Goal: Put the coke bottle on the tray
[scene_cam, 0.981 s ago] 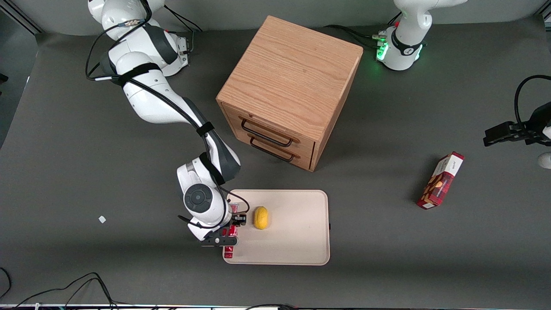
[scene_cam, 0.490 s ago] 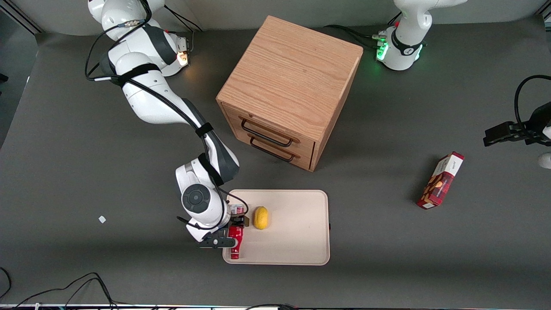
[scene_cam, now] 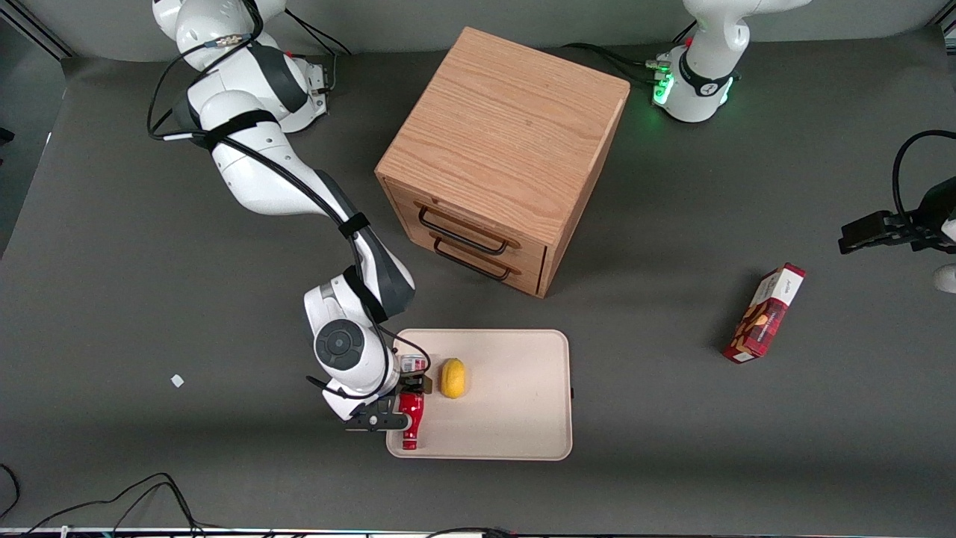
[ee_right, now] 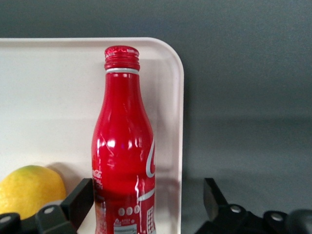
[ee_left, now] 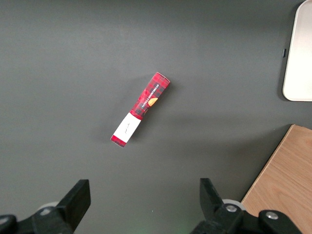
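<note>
The coke bottle (scene_cam: 410,423) (ee_right: 124,146), red with white script, lies flat on the cream tray (scene_cam: 515,426) (ee_right: 48,87). It rests along the tray's rim at the working arm's end, its cap pointing toward the front camera. My gripper (scene_cam: 400,404) (ee_right: 146,200) hovers over the bottle's lower body. The black fingers (ee_right: 80,195) stand wide apart on either side of the bottle, open. The bottle's base shows past the gripper, on the cabinet side.
A yellow lemon (scene_cam: 452,377) (ee_right: 29,190) lies on the tray beside the bottle. The wooden drawer cabinet (scene_cam: 500,157) stands farther from the camera than the tray. A red snack box (scene_cam: 764,312) (ee_left: 140,108) lies toward the parked arm's end. A white scrap (scene_cam: 177,380) lies toward the working arm's end.
The fingers have spread apart and let go of the bottle, which now lies more plainly on the tray. The wrist has shifted slightly away from the tray.
</note>
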